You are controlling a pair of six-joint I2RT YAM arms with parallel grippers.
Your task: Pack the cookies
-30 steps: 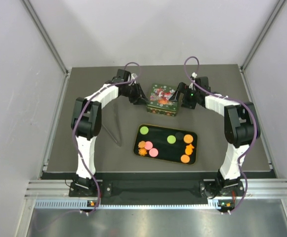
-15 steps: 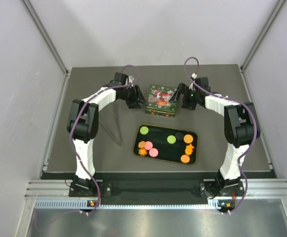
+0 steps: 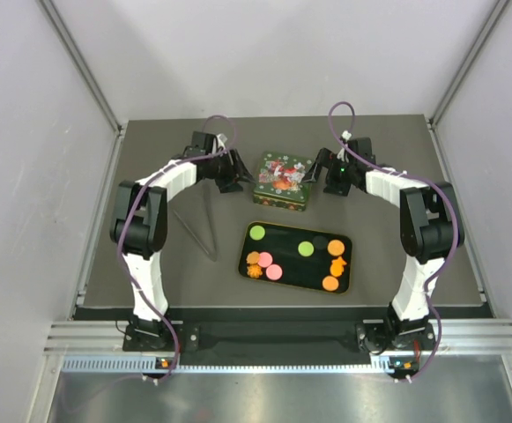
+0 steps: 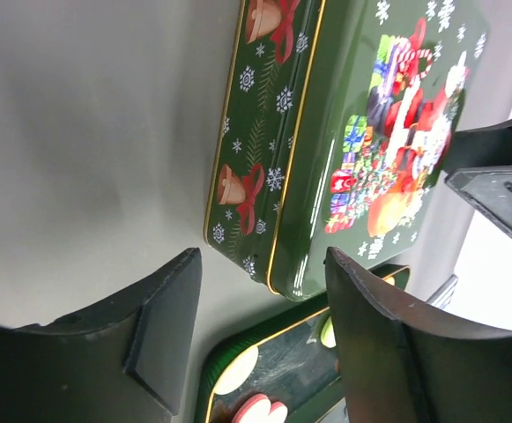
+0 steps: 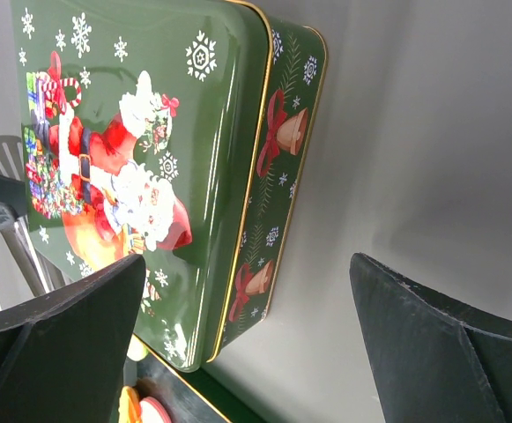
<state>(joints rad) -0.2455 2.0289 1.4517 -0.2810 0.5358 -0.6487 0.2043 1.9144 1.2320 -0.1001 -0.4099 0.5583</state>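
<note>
- left gripper (image 3: 236, 176) jaws spread wider than before, nothing clamped between them
- left gripper pulls back leftward off the green tin's (image 3: 282, 181) left side
- left arm (image 3: 138, 225) swings outward, elbow now further left
- green tin sits slightly further left and is turned a little

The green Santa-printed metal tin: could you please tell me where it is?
In the top external view, the square green metal tin stands far-centre on the table, between the left tool and right tool, just beyond the black tray of cookies.
</note>
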